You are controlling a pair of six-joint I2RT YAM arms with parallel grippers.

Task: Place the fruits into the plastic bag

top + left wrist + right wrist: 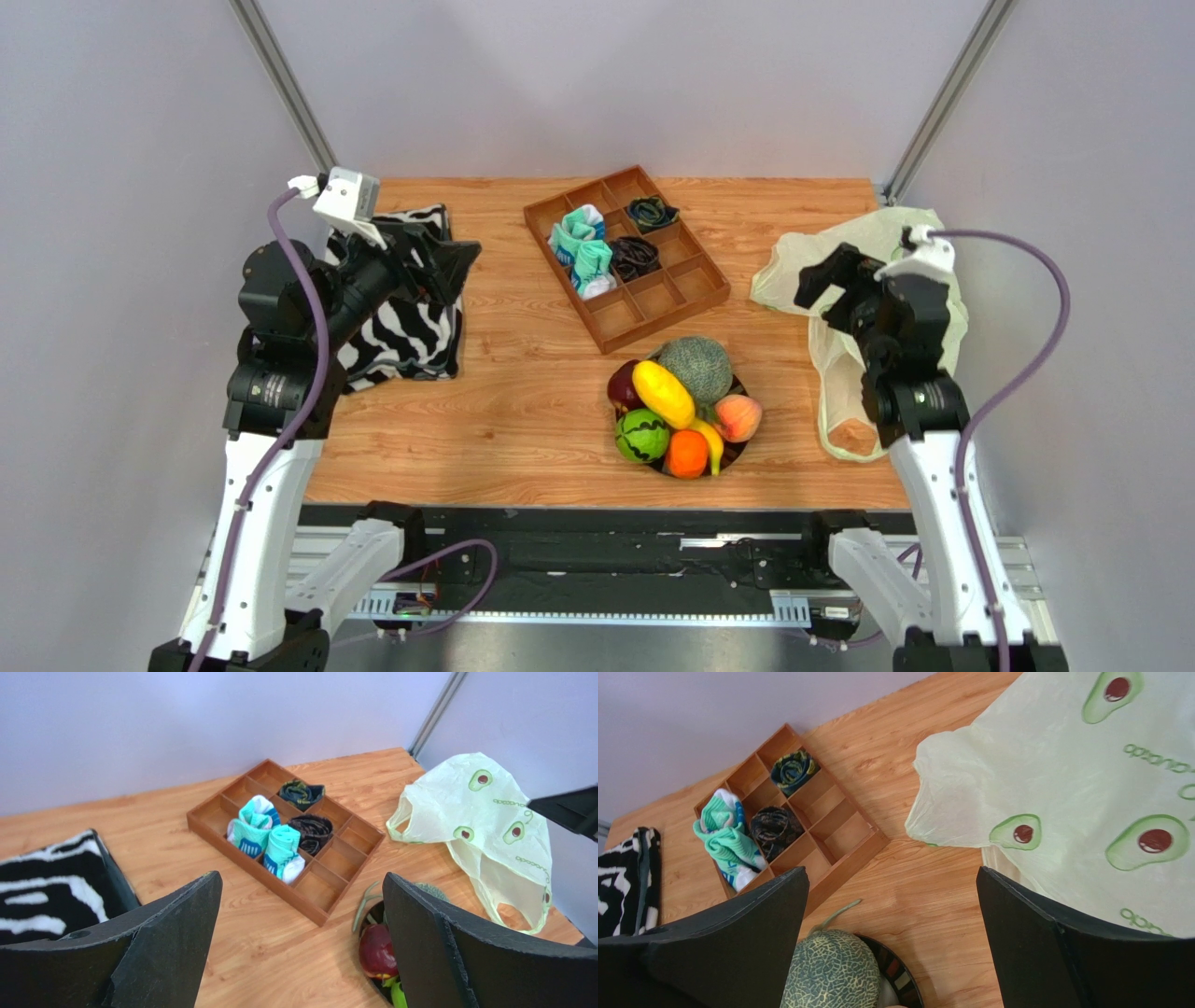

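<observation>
Left end effector (456,270): it is hanging released and empty, jaws wide apart, above the zebra-striped folded cloth (407,336) at the left edge of the tabletop (491,406).
Right end effector (821,297): it is also hanging released, grasping nothing, over the plastic bag (788,275) by the right edge.
Fruits (683,409): they are sitting heaped on a dark dish (896,983) close to the near edge, a little right of its middle.
Pile: the netted melon (697,368) is lying on the far side and the yellow oblong fruit (662,394) on top. The dark apple (623,382) and striped green ball (643,436) are lying on the left, the peach (738,416) on the right, and the orange (686,452) and banana (713,445) nearest.
Bag's look: pale green, crinkly and printed with avocado halves, it is lying slack and flat. No mouth is showing open.
Bag's long axis: it is running along the right edge, from the far right corner toward the near edge, with a handle loop at the near end.
Deciding relation: the pile is lying toward the near edge and leftward from the right end effector, just beside the bag. The yellow fruit's long axis is slanting from far-left to near-right.
Nearer arm: the right, to both pile and bag. The left is standing well apart from both.
Other things: a wooden divided tray (701,294) of cloth rolls is sitting between the pile and the far edge.
Judgement: no fruit is in the bag yet, and the bag is probably needing opening first.
</observation>
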